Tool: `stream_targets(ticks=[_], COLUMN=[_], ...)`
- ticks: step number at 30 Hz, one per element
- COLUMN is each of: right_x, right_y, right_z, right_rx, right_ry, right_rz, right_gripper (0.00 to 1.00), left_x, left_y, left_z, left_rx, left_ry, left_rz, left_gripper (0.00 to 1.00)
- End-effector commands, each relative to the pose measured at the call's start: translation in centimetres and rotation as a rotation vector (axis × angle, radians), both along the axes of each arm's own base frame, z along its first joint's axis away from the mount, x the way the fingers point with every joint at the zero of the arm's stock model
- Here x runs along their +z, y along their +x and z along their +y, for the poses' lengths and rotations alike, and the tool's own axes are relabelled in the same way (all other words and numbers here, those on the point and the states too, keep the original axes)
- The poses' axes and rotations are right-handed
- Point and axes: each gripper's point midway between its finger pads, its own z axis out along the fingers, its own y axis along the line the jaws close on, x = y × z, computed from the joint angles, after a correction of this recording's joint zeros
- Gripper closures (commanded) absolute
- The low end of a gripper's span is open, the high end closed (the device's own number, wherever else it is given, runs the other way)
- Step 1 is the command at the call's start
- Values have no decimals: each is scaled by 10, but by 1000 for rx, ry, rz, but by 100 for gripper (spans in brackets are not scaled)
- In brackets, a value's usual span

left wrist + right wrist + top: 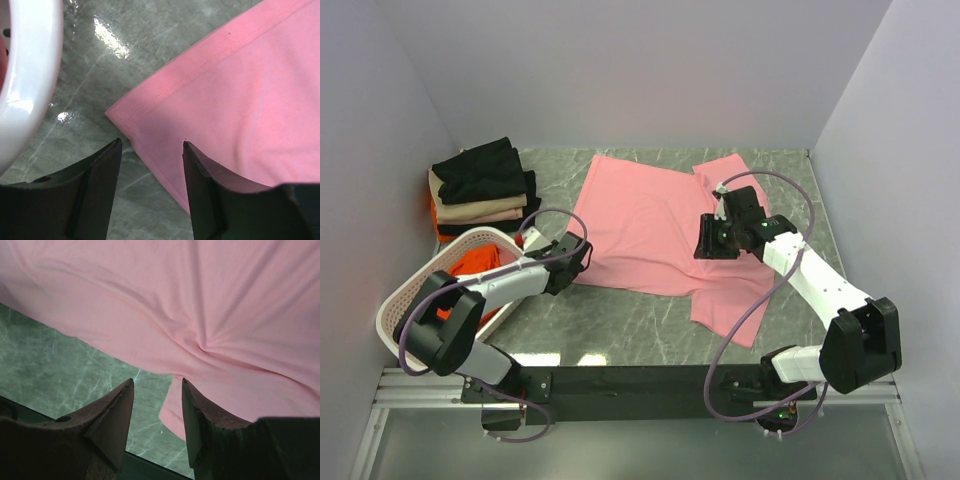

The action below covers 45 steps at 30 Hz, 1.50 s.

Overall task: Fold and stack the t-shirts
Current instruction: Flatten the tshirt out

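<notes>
Marble tabletop (pixel 620 330): one spread pink t-shirt (pixel 640 225), one folded stack (pixel 485 185), one basket (pixel 420 275).

Reads as a robotics lab test cell, not a home. Shown by plain pale panels (pixel 620 60) boxing in a grey-green marbled tabletop (pixel 610 330) on three sides. Also by two white-and-black robot arms, left (pixel 490 285) and right (pixel 820 285), bolted to a black base plate (pixel 640 382) on an aluminium rail (pixel 420 385), with loose purple cables (pixel 720 345) (looped openly, nothing tidied away).
</notes>
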Motion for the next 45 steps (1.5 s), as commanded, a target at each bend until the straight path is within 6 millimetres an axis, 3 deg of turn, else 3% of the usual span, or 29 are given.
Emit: stream_targets(ticks=[1, 5, 8, 11, 16, 20, 27, 36, 39, 45], right_x=[16, 16, 14, 14, 14, 13, 7, -39, -42, -36], right_y=[5, 3, 4, 3, 3, 2, -6, -32, -21, 24], right_z=[0, 1, 0, 1, -1, -3, -26, -49, -61, -87], right_rx=[10, 14, 13, 16, 11, 4, -92, -295, -368, -486], right_ry=[26, 34, 30, 32, 31, 22, -66, -96, -71, -93], right_rz=[-70, -69, -66, -65, -66, -60, -41, 67, 69, 32], right_gripper=[49, 49, 49, 49, 49, 49, 49, 49, 49, 48], left_x=[-6, -10, -13, -18, -20, -12, 26, 63, 68, 73], left_y=[-6, -2, 0, 0, -1, -1, 10, 22, 25, 28], left_z=[12, 10, 6, 4, 4, 5, 2, -3, -5, -16], left_rx=[38, 30, 17, 12, 10, 0, -74, -170, -200, -270], left_ry=[36, 41, 40, 35, 36, 41, 64, 89, 93, 64], left_rz=[14, 21, 30, 40, 48, 34, -27, -99, -112, -136], left_gripper=[43, 44, 52, 64, 99, 99, 99, 100, 99, 99])
